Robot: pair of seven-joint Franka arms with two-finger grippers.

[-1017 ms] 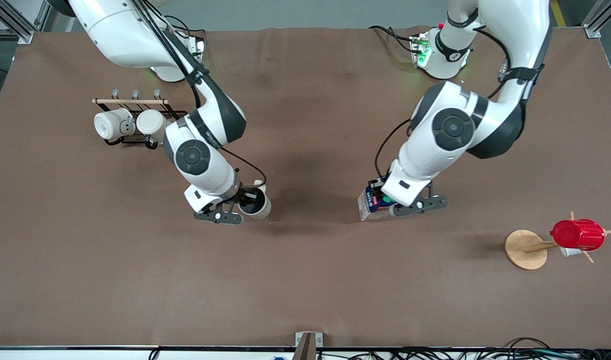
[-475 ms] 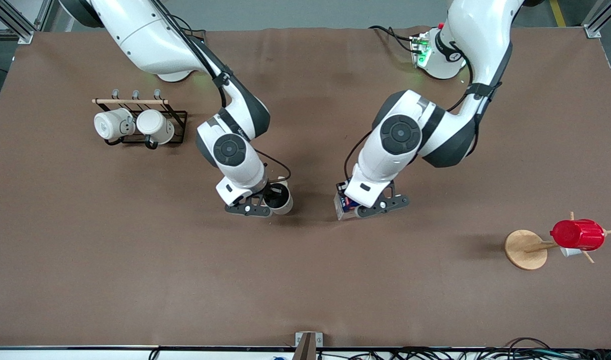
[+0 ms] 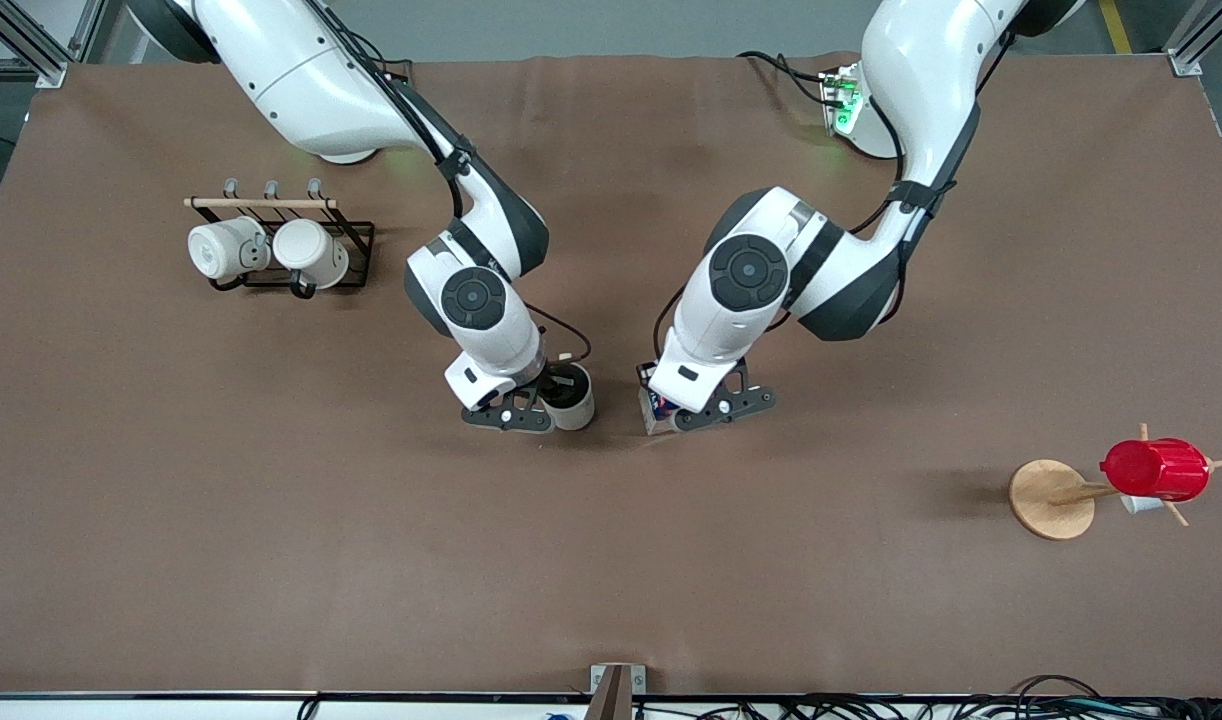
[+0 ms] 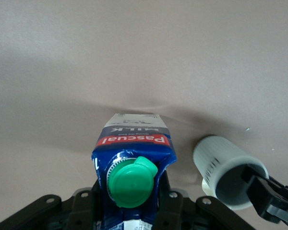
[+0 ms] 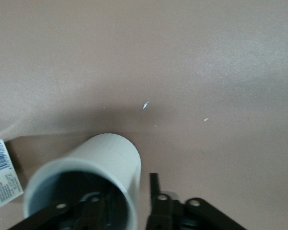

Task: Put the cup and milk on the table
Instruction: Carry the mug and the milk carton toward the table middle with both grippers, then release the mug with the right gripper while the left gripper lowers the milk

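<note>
The cream cup [image 3: 573, 397] and the milk [image 3: 654, 410] are side by side, low over the middle of the brown table [image 3: 611, 570]. My right gripper [image 3: 551, 398] is opening around the cup's wall, one finger inside and one outside [image 5: 155, 187]. The cup [image 5: 91, 167] fills the lower left of the right wrist view; the gripper [image 5: 127, 203] straddles its rim. My left gripper [image 3: 677, 406] is shut on the milk's blue top. In the left wrist view the carton [image 4: 134, 143] with its green cap sits between my fingers [image 4: 132, 203], and the cup [image 4: 221, 163] is beside it. I cannot tell whether either touches the table.
A black rack [image 3: 356, 240] with two white mugs [image 3: 266, 250] stands toward the right arm's end. A wooden stand [image 3: 1046, 498] carrying a red cup [image 3: 1156, 469] stands toward the left arm's end, nearer the front camera. The milk's barcode side [image 5: 0, 172] shows in the right wrist view.
Both arms have moved toward each other and the table's middle, the right one carrying the cup and the left one the milk. The two things are now close together.
</note>
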